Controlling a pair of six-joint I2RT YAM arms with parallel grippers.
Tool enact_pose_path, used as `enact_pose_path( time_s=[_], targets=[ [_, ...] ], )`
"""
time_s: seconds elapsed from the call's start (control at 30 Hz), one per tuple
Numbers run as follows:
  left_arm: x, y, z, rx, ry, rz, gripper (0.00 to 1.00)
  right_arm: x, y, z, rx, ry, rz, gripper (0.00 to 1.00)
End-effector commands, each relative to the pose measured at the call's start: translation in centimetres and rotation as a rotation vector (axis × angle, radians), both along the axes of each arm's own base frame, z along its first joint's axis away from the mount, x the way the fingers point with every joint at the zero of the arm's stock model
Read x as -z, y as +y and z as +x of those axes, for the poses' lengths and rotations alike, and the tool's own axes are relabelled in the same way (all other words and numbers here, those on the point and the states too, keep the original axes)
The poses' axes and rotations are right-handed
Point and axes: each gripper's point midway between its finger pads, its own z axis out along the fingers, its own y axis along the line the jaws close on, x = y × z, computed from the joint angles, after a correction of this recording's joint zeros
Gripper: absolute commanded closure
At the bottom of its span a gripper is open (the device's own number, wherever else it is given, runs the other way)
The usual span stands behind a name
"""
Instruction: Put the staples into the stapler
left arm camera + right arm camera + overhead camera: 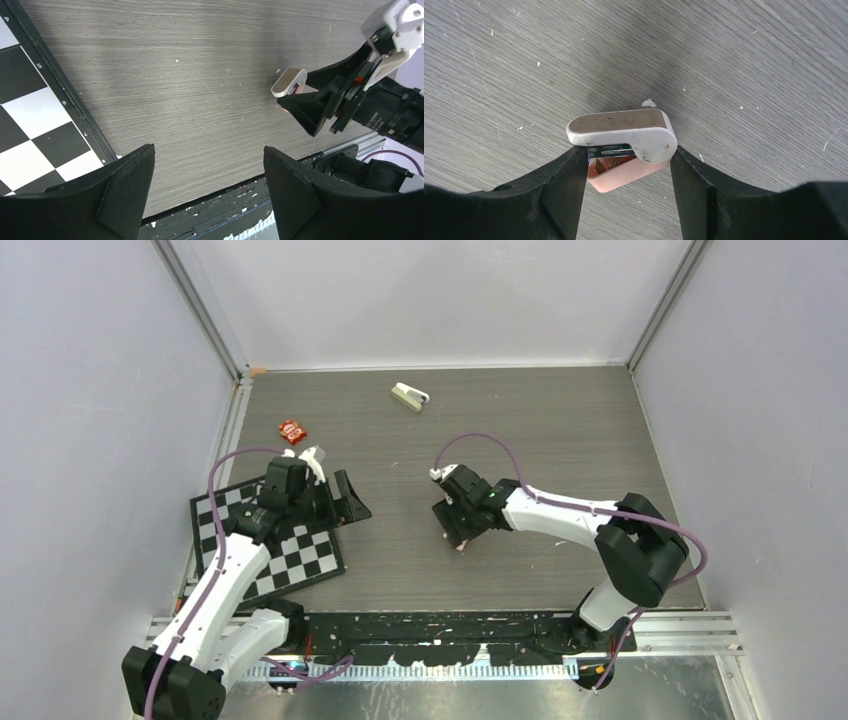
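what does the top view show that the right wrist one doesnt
Only the top view: the beige-green stapler near the far wall, a small red packet, the chessboard and the open left claw at its edge. Only the right wrist view: the metal strip between the white top and pink base of the small pink and white stapler. Both: the right claw around that small stapler, over the grey wood-grain table.

Lab robot cell; white panels (430, 300), aluminium framing (203, 308)
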Motion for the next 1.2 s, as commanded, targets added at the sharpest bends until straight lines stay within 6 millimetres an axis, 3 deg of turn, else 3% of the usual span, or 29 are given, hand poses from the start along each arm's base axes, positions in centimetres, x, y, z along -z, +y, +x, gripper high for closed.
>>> enact_pose_path(
  time_s=[0.0, 0.13, 0.27, 0.4, 0.6, 1.17],
  targets=[
    [-1.7, -0.7, 0.4, 0.007, -0.027, -0.040, 0.19, -1.8, 0.8, 2.0, -0.052, -0.111, -0.036, 0.34],
    [-1.5, 0.0, 0.2, -0.008, -0.035, -0.009, 0.19, -2.2, 0.4, 1.2, 0.002, -0.092, -0.014, 0.25],
    [-1.4, 0.3, 0.0, -0.011, -0.039, 0.006, 0.20, -2.4, 0.2, 0.0, 0.132, -0.044, 0.028, 0.23],
    [-1.3, 0.4, 0.1, -0.014, -0.039, 0.013, 0.19, -2.4, 0.6, -0.9, 0.308, 0.014, 0.110, 0.31],
    [-1.3, 0.3, 0.1, -0.016, -0.032, 0.008, 0.19, -1.9, 1.7, -1.9, 0.421, 0.039, 0.161, 0.41],
    [-1.2, 0.5, -0.5, -0.017, -0.019, 0.014, 0.21, 2.8, -0.2, -1.7, 0.504, 0.005, 0.036, 0.55]
  ],
)
